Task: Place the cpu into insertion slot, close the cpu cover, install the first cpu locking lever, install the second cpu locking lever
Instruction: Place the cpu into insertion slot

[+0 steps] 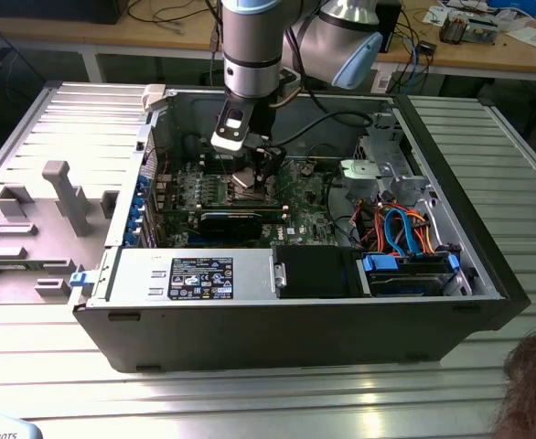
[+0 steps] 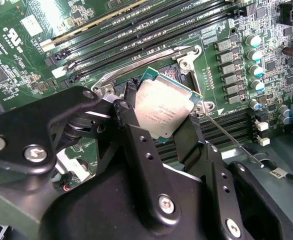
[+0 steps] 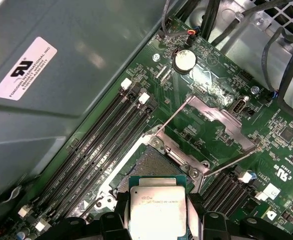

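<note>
Ribbed metal counter [image 1: 250, 402] carrying an open computer case [image 1: 286, 338]. Down inside it, gripper [image 1: 254, 174] toward 10 o'clock of the case's middle in the exterior view. Jaws clenched on the cpu [image 3: 158, 210] by two opposite edges, metal top facing both wrist views. Just ahead of the chip's leading edge, insertion slot [image 3: 153, 164] uncovered; chip judged not yet seated. Beyond the slot, cpu cover [image 3: 225, 124] swung up, locking levers [image 3: 172, 114] released. Memory slots [image 3: 101, 145] close alongside; little side room.
</note>
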Robot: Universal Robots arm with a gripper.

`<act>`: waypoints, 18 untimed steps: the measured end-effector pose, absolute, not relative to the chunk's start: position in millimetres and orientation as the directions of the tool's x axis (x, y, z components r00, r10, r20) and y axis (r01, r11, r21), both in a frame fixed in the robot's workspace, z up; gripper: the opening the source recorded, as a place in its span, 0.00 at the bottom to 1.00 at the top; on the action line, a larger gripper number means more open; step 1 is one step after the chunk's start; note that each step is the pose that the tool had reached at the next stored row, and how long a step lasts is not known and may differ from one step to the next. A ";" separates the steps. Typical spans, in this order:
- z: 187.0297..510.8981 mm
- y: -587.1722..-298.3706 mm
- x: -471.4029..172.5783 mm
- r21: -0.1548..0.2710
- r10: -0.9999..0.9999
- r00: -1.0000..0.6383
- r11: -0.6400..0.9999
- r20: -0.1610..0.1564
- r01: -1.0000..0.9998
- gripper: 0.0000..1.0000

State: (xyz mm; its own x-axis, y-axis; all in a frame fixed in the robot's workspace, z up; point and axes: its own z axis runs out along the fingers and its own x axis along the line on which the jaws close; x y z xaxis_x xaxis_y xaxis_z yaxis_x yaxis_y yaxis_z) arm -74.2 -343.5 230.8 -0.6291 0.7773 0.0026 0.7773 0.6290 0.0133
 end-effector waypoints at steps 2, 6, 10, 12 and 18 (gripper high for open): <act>230.6 -343.5 -74.2 0.013 0.780 -0.626 0.626 0.003 0.780 0.54; 230.2 -343.5 -74.2 0.013 0.784 -0.621 0.621 0.003 0.784 0.54; 229.8 -343.5 -74.2 0.013 0.787 -0.617 0.617 0.003 0.787 0.54; 229.6 -343.5 -74.2 0.013 0.789 -0.614 0.614 0.003 0.789 0.54; 229.0 -343.5 -74.2 0.013 0.793 -0.609 0.609 0.003 0.793 0.54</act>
State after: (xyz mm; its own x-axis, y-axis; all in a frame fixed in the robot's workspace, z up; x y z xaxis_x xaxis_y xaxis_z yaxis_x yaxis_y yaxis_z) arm -74.2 -343.5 229.0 -0.6090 0.7931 0.0025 0.7931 0.6090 0.0132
